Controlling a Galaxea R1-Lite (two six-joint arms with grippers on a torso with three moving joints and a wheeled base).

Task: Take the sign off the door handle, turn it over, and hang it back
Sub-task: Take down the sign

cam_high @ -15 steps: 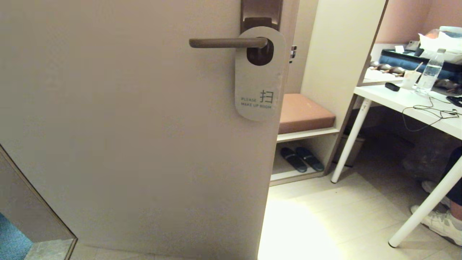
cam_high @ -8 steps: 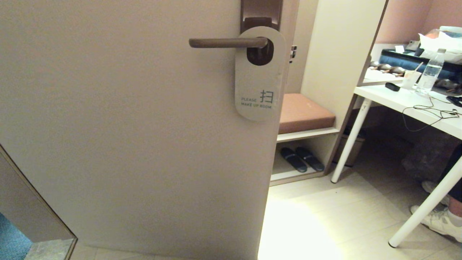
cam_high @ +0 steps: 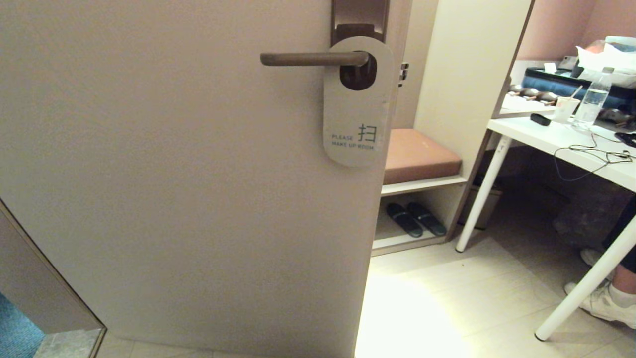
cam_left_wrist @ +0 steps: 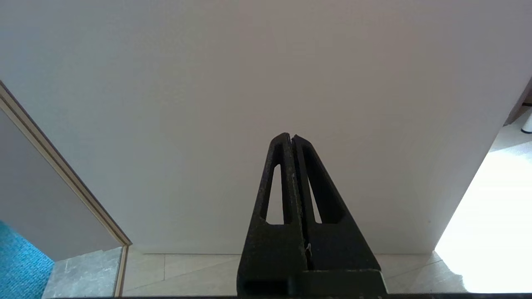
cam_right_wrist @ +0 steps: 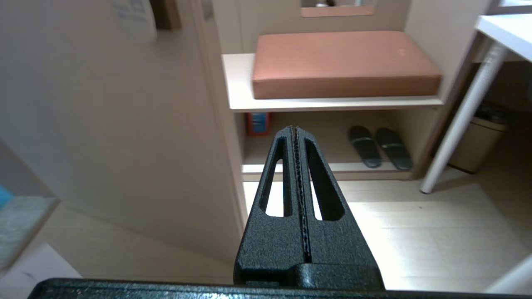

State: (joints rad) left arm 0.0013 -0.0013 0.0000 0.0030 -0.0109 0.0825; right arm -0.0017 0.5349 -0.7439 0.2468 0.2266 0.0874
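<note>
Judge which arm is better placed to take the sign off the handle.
Right, probably. Its end effector views the sign on the door handle by the door's open edge; the left end effector faces bare door lower down.

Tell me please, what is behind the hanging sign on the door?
Through the hole of the sign you see the door handle and its dark plate. The plate's lower part is covered by the card in the head view, but its end shows beside the card in the right wrist view.

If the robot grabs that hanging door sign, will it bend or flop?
Probably stiff: the off-white rounded card sign hangs flat and straight against the door. It looks thin, so likely light. Held only by its round hole over the brown metal lever handle, it would probably swing when nudged.
</note>
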